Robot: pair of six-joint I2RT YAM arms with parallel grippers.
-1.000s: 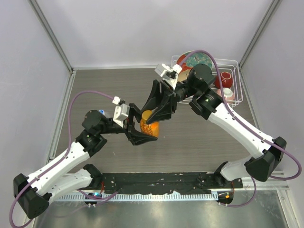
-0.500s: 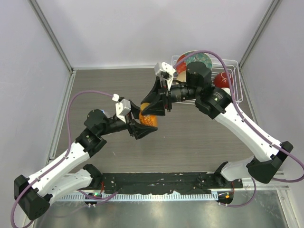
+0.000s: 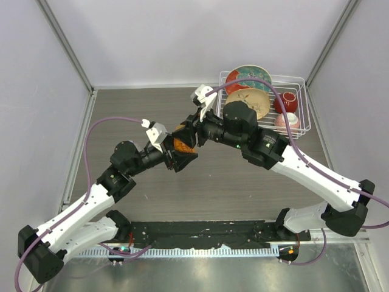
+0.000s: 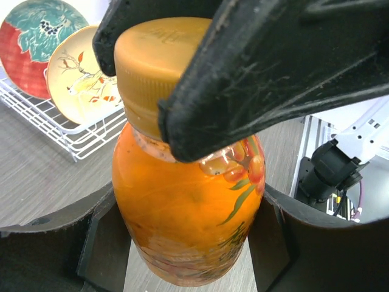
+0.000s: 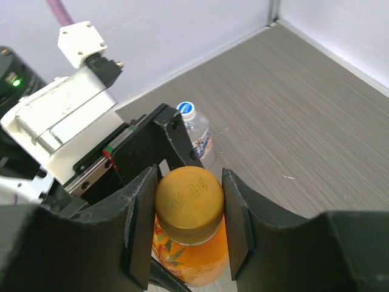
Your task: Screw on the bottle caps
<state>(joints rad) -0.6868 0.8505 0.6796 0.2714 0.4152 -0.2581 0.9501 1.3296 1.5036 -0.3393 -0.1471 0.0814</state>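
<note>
Both wrists have swung down and away from the arm bases since a second ago, carrying the orange bottle (image 4: pixel 182 219) off its earlier spot toward the middle of the table, and the right forearm has dropped lower and stretched further to the left. Through that move the grips look unchanged, so I judge the screwing step to be under way: the cap sits on the neck, but whether it is tight I cannot tell

Nearest, the left arm reaches from its base up and to the right, wrist tipped over, and the left gripper (image 4: pixel 188 246) is clamped on the bottle's body from either side, holding it clear of the table at a tilt. Just past it the right gripper (image 5: pixel 189 210) comes in from the opposite side along the bottle's axis, its two pads pressed against the amber cap (image 5: pixel 188 201)

Beyond the left wrist, the clear water bottle (image 5: pixel 197 134) stands on the table with its white cap (image 5: pixel 185 110) apparently on. Farthest, the wire rack (image 3: pixel 304 103) holds patterned plates (image 3: pixel 249 79) and a red bowl (image 3: pixel 285 102), well apart from both grippers
</note>
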